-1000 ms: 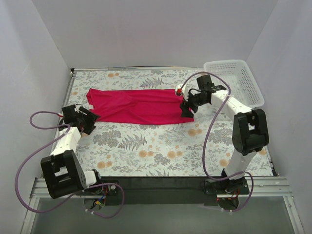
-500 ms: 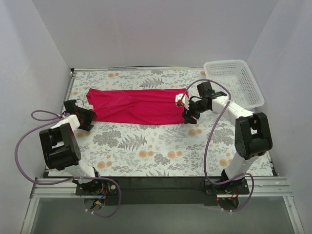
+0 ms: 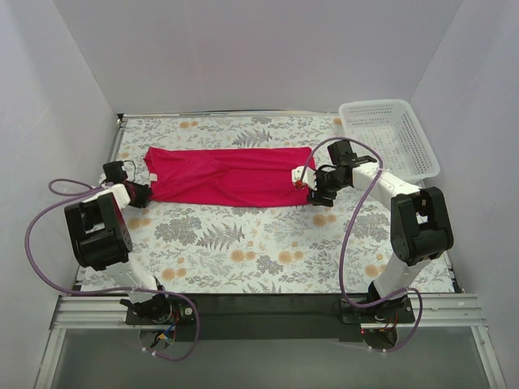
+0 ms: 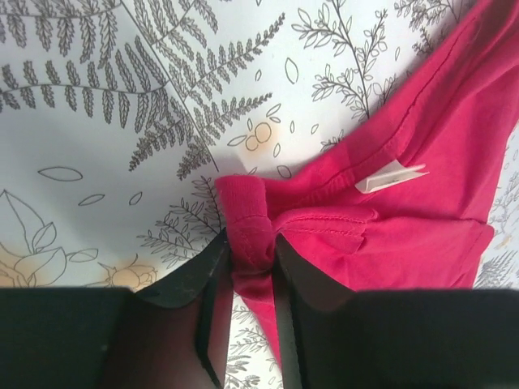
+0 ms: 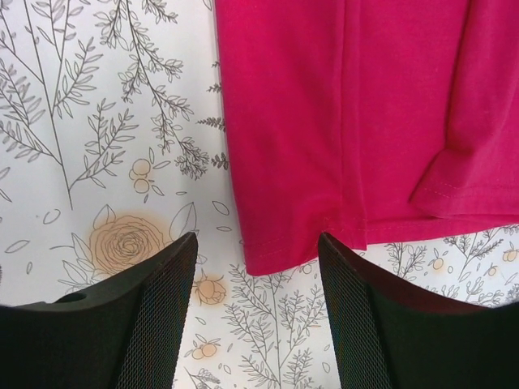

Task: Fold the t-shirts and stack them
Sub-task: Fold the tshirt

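Jaws, left: closed tight on a bunched fold of cloth. The left gripper (image 4: 251, 243) pinches the edge of the shirt (image 4: 422, 186), and a small roll of fabric pokes out past the fingertips toward 12 o'clock in the wrist view. The white tag (image 4: 389, 176) lies flat on the cloth at 2 o'clock from the pinch, close by.

Jaws, right: spread wide, nothing between them gripped. The right gripper (image 5: 258, 243) sits over the shirt's corner. The hem's tip falls in the gap between the two fingers, one finger at 7 o'clock of the frame and the other at 5. Cannot tell whether the fingers touch cloth or table. A second folded layer with a stitched hem lies at 3 o'clock in that view.

From above: the shirt lies flat and wrinkled on the fern-print table (image 3: 243, 243), toward 12 o'clock of its middle, with its long axis running 9 to 3. The left gripper is at the shirt's 9 o'clock end and the right gripper at its 4 o'clock corner. The white mesh basket (image 3: 426, 158) stands at the table's 2 o'clock corner, apart from the shirt.
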